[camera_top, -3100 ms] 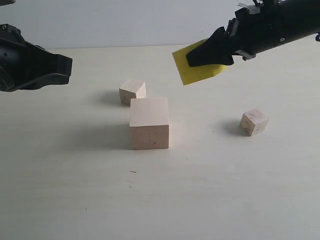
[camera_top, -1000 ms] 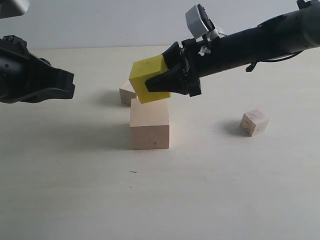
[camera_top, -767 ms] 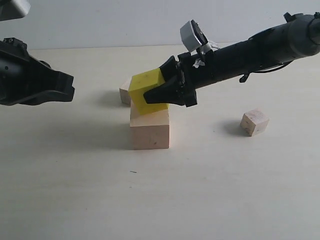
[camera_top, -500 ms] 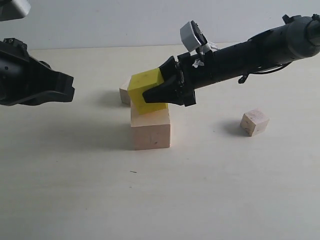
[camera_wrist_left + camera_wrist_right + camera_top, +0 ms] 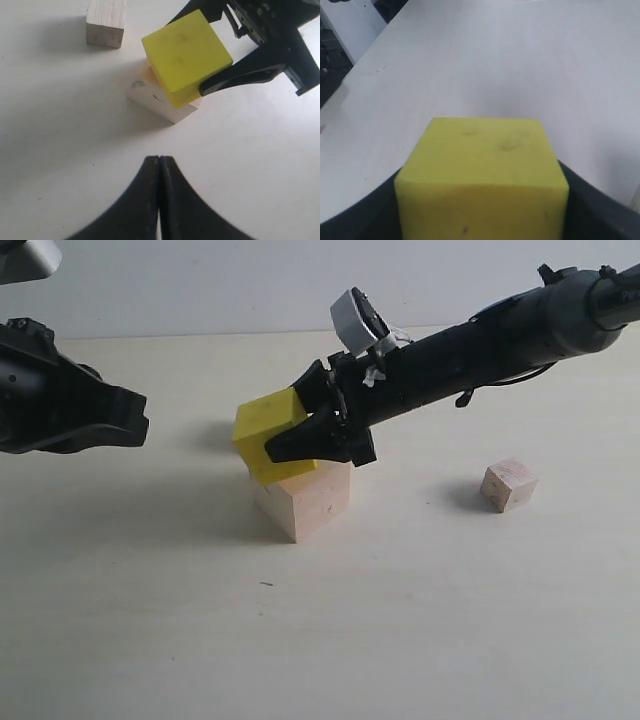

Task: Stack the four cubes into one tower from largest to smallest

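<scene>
My right gripper [image 5: 284, 424] is shut on the yellow cube [image 5: 260, 432], which takes up the lower middle of the right wrist view [image 5: 485, 165]. The cube sits tilted on the large pale wood cube [image 5: 318, 502] and hangs out past its left edge. In the left wrist view the yellow cube [image 5: 185, 50] covers most of the large cube [image 5: 165, 109]. One small wood cube [image 5: 508, 485] lies to the right on the table. Another small wood cube [image 5: 106, 22] stands behind the stack, hidden in the exterior view. My left gripper [image 5: 159, 161] is shut and empty, hovering at the far left [image 5: 128, 418].
The pale table [image 5: 420, 620] carries nothing else. Its far edge meets a white wall. My right arm [image 5: 480, 340] stretches in from the upper right above the table.
My right gripper has lowered and pushed left with the yellow cube. The large wood cube has turned on the table, showing a corner. The left arm has shifted and turned a little.
</scene>
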Available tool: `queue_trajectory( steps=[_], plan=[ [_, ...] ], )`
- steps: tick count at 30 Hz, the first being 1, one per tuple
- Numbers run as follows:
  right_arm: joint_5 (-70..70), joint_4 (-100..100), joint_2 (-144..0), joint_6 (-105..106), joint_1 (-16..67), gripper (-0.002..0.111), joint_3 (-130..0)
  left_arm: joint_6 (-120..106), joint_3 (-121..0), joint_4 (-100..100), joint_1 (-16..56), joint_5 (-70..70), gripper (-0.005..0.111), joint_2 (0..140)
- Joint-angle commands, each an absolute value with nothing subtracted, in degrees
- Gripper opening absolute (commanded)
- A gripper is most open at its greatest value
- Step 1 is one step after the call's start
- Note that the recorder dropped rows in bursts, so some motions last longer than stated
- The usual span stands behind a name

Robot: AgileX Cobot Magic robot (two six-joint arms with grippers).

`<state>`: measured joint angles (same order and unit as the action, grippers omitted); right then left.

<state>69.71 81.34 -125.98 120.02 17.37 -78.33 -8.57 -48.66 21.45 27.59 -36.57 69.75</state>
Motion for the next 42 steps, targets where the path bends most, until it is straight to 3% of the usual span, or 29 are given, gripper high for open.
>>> queue_trajectory(
  steps=[1,25,42],
  plan=[
    [69.96,80.99,-126.10,121.32,17.25,0.000,-78.82,-9.00,-48.32,21.38,27.39,-37.52,0.000,69.44],
    [69.96,84.95,-126.00,118.66,10.63,0.000,-78.83,-9.00,-48.32,24.57,27.39,-36.25,0.000,69.44],
    [69.96,83.90,-125.81,119.97,2.98,0.000,-79.30,-10.06,-43.98,31.92,34.07,-18.21,0.000,84.13]
  ],
)
